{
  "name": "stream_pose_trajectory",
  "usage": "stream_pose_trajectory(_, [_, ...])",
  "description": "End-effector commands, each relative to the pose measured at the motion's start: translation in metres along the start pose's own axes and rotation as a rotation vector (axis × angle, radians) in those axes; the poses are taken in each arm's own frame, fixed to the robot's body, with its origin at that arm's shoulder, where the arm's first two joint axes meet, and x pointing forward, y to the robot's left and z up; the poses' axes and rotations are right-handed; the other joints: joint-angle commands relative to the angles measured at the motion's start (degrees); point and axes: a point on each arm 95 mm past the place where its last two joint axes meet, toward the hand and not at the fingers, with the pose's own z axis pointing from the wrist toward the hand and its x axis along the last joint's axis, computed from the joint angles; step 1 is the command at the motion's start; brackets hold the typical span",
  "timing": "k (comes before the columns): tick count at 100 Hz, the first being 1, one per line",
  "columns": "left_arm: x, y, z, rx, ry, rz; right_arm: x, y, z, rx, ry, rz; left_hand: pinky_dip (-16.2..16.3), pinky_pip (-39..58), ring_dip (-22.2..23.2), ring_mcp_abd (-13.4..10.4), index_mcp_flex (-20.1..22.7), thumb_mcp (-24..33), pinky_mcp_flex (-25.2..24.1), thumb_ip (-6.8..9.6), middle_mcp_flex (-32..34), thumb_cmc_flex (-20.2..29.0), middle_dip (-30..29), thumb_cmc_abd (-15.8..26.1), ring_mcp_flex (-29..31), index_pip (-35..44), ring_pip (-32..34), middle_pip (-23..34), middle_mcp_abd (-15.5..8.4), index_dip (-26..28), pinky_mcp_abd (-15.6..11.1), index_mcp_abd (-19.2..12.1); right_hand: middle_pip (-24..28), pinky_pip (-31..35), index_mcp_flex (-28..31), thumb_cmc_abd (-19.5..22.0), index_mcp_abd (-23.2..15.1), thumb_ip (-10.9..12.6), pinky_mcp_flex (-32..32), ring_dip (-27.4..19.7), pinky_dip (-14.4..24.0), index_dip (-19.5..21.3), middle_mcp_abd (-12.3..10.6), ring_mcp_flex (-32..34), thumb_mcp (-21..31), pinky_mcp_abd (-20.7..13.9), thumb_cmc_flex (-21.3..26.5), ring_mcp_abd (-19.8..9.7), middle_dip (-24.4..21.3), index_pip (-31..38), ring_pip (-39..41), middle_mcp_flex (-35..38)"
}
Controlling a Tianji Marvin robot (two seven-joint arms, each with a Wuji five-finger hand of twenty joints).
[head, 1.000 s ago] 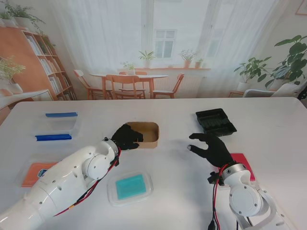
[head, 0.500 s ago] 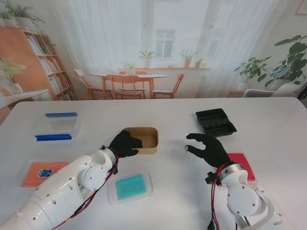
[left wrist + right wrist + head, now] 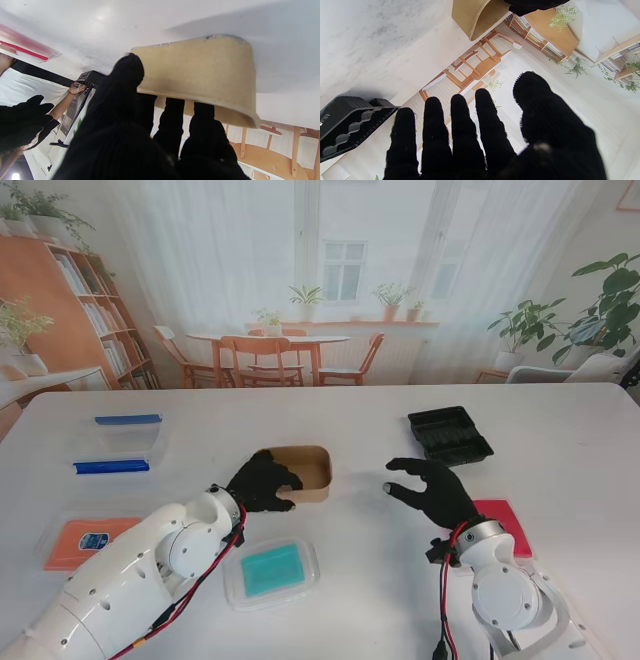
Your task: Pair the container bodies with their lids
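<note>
**Left hand lets go of the kraft box at mid-table**

The left hand [image 3: 262, 481] is opening around the near left wall of the brown paper box [image 3: 305, 467], thumb outside and fingers [image 3: 172, 117] hooked over the rim into the cavity; the left wrist view shows their placement plainly. Since half a second ago the hand has opened slightly at the wall, and the box, which slid a little toward me in the half second before, sits in the middle of the table.

The right hand [image 3: 432, 488] hovers open, fingers spread and holding nothing, barely shifted from before, between the box and the black ribbed tray [image 3: 450, 434].

A clear lid with a teal panel [image 3: 271, 571] lies toward the near edge. A red lid [image 3: 508, 522] lies partly under the right wrist. A clear container with blue clips [image 3: 121, 445] and an orange lid [image 3: 85, 541] occupy the left side.
</note>
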Motion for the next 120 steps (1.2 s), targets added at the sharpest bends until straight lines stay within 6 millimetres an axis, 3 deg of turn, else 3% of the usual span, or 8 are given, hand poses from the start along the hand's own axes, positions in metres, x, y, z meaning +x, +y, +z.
stream_pose_trajectory(1, [0.000,0.003,-0.005,-0.015,0.001,0.008,0.002,0.000,0.002,0.010,0.005,0.006,-1.42,-4.90,-2.13,-1.43,-2.79,-2.23,-0.39,0.16,-4.84,-2.05,-1.73,1.39,-4.68,-2.39,-4.45,-2.45,-0.38,0.08,0.35,-1.83,-0.65,0.28,-0.36,0.65,-0.65,1.41,-0.71,-0.13,0.36,-0.67,-0.58,-1.44,-0.31,-0.91,-0.74,-1.19,0.21,0.04,-0.91,0.54])
stream_pose_trajectory(15, [0.002,-0.004,-0.017,0.022,0.007,-0.028,0.004,0.001,0.003,0.009,0.014,0.005,-16.33,-11.48,-5.44,-6.05,-9.93,-6.06,1.27,0.21,-16.02,-4.14,-4.93,2.72,-13.92,-8.36,-13.21,-7.86,-2.70,-2.28,1.19,-2.19,-0.51,0.80,-0.61,0.62,-0.60,1.41,0.17,0.32,0.78,-0.71,-0.47,-0.71,-0.21,-1.00,-0.85,-0.55,0.33,-0.11,-0.27,0.46])
stream_pose_trajectory(47, [-0.002,-0.039,-0.073,0.197,0.056,-0.065,0.011,0.004,0.008,0.045,0.050,-0.003,-20.70,-12.01,-6.11,-8.15,-13.33,-9.10,1.56,-0.41,-19.55,-6.76,-5.86,5.98,-16.74,-12.12,-18.28,-10.10,-3.36,-3.54,1.38,-0.44,1.16,8.49,0.49,0.60,0.33,1.34,4.13,6.88,4.93,-0.05,1.59,3.76,0.13,-0.39,-1.11,3.29,2.30,0.81,8.74,3.17])
stream_pose_trajectory(65, [-0.016,-0.049,-0.109,0.272,0.046,-0.100,0.014,0.003,0.010,0.106,0.040,-0.004,12.59,21.77,2.71,0.25,-1.66,-11.34,5.93,-2.16,-2.91,-9.49,-1.19,12.93,0.83,-8.67,-3.72,-3.70,1.72,-0.24,11.20,5.68,3.39,18.58,3.12,1.06,1.87,1.28,8.84,13.45,10.02,1.51,3.70,7.36,0.25,1.96,-2.03,6.50,4.57,2.90,20.17,7.17])
stream_pose_trajectory(76, [-0.022,-0.046,-0.129,0.228,0.010,-0.186,0.015,0.000,0.012,0.150,0.010,-0.010,12.63,59.93,18.10,7.15,7.39,-11.65,16.16,-2.99,8.94,-9.11,10.87,17.32,14.12,-4.98,23.53,10.30,4.79,2.81,15.97,6.79,8.52,29.47,5.67,1.84,4.17,1.27,13.11,19.69,15.88,3.02,6.80,9.70,0.31,2.61,-2.74,9.64,8.90,4.64,33.37,10.24])
stream_pose_trajectory(88, [-0.029,-0.036,-0.148,0.146,-0.036,-0.220,0.015,-0.007,0.014,0.210,-0.036,-0.014,23.38,78.84,25.78,0.38,13.53,-11.68,35.57,-3.02,19.63,-8.23,27.25,21.21,30.01,-0.78,47.16,25.74,1.75,4.97,15.12,7.44,21.70,43.42,8.26,2.91,6.01,1.37,17.82,25.39,22.61,4.41,9.60,13.68,0.24,1.77,-3.21,10.09,18.49,6.44,49.97,11.60])
stream_pose_trajectory(101, [-0.033,-0.025,-0.161,0.043,-0.115,-0.273,0.016,-0.015,0.016,0.319,-0.088,-0.039,5.70,98.24,17.47,-10.52,17.53,-11.83,56.19,-3.60,30.44,-10.93,30.64,24.18,46.43,5.86,60.08,35.87,-4.64,5.38,8.11,8.35,34.29,51.44,9.70,4.68,7.30,1.56,26.03,28.19,27.44,5.08,10.77,19.33,0.13,0.36,-3.85,6.18,25.69,7.92,64.40,13.69])
stream_pose_trajectory(120, [-0.032,-0.009,-0.168,-0.115,-0.218,-0.394,0.016,-0.028,0.026,0.448,-0.152,-0.092,-1.93,102.85,15.41,-12.01,17.58,-12.31,62.11,-4.54,32.72,-15.22,30.27,30.21,50.61,8.60,61.55,37.76,-5.43,3.93,6.78,10.57,45.40,61.50,11.53,6.80,8.95,1.93,40.02,27.75,27.53,4.90,10.65,30.59,-0.05,-2.96,-4.16,-0.47,31.03,10.48,75.59,19.76])
